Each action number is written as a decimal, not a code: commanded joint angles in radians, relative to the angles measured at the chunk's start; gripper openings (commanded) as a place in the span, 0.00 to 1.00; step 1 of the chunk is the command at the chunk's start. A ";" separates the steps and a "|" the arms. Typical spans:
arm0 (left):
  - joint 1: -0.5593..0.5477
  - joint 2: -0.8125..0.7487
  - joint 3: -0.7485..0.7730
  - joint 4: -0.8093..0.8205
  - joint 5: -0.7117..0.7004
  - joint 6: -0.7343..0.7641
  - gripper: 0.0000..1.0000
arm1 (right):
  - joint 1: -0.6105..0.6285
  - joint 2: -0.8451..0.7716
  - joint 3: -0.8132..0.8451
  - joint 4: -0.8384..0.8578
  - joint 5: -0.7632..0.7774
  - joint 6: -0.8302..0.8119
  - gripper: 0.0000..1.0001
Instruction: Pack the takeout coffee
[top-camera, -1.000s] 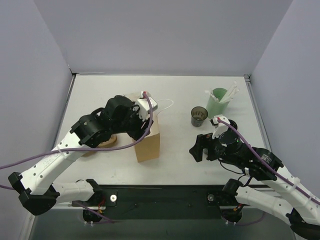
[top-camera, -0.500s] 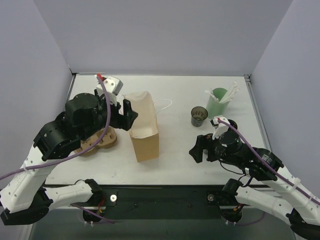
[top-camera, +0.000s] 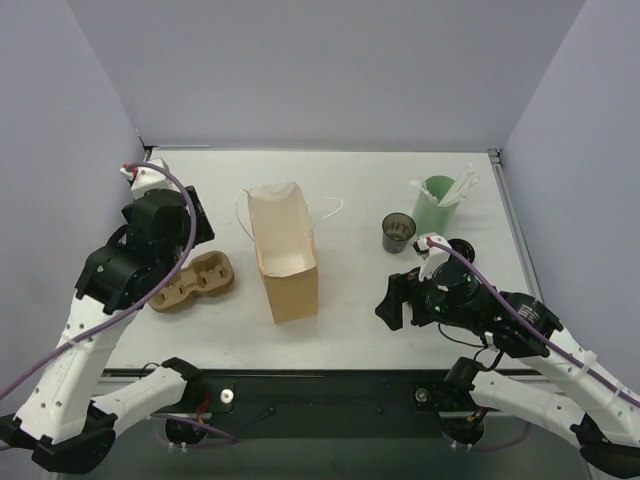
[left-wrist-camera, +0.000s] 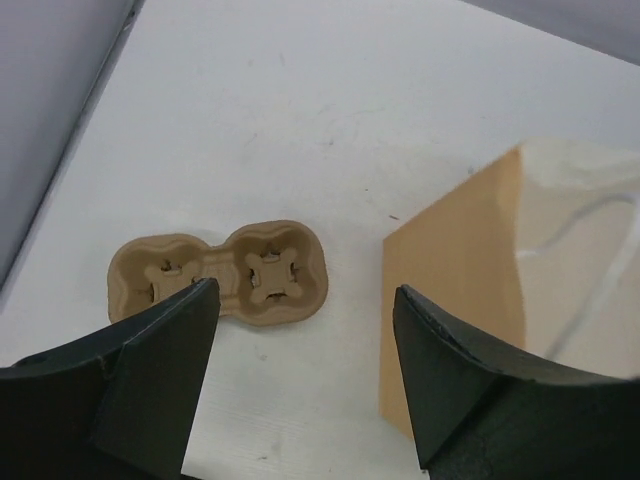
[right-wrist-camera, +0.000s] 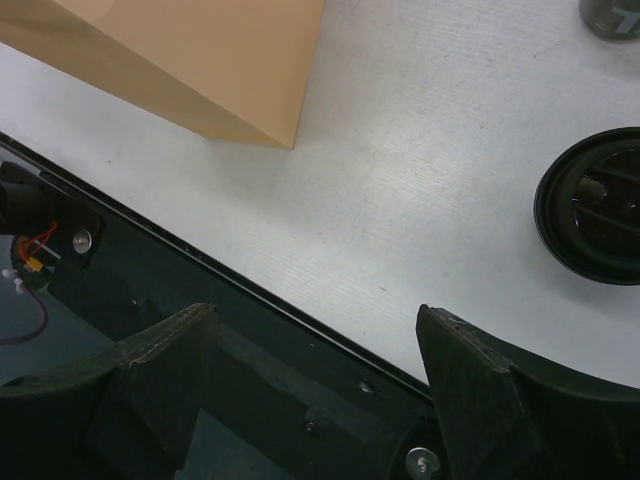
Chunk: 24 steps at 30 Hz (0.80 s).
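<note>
The takeout coffee (top-camera: 398, 232) is a small dark cup standing lidless on the table, right of the tan paper bag (top-camera: 285, 258); its base shows at the top corner of the right wrist view (right-wrist-camera: 610, 15). A round black lid (right-wrist-camera: 592, 205) lies flat on the table near it. The bag (left-wrist-camera: 470, 270) stands upright with its mouth open. My left gripper (left-wrist-camera: 305, 290) hangs open and empty above the table, left of the bag. My right gripper (right-wrist-camera: 315, 310) is open and empty over the table's near edge, left of the lid.
A brown two-cup pulp tray (top-camera: 195, 282) lies left of the bag. A pale green cup with white sticks (top-camera: 436, 203) stands at the back right, behind the dark cup. The black base rail (right-wrist-camera: 250, 330) runs along the near edge.
My left gripper has let go of the bag's top, opened, and swung back to the left and up. The bag stays upright and open. The right arm has hardly moved.
</note>
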<state>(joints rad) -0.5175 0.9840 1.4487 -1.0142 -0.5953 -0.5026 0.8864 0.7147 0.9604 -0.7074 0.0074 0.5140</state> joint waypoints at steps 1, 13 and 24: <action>0.143 -0.031 -0.155 0.018 -0.006 -0.291 0.77 | 0.006 0.038 0.058 0.006 -0.050 -0.063 0.83; 0.309 0.067 -0.211 -0.185 0.157 -1.153 0.63 | 0.006 0.061 0.325 -0.151 -0.198 0.001 0.83; 0.395 0.165 -0.484 -0.106 0.368 -1.602 0.61 | 0.005 0.224 0.532 -0.282 -0.204 -0.006 0.82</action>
<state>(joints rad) -0.1619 1.1263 1.0248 -1.1458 -0.4278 -1.3972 0.8864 0.8627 1.4075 -0.9012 -0.1761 0.5072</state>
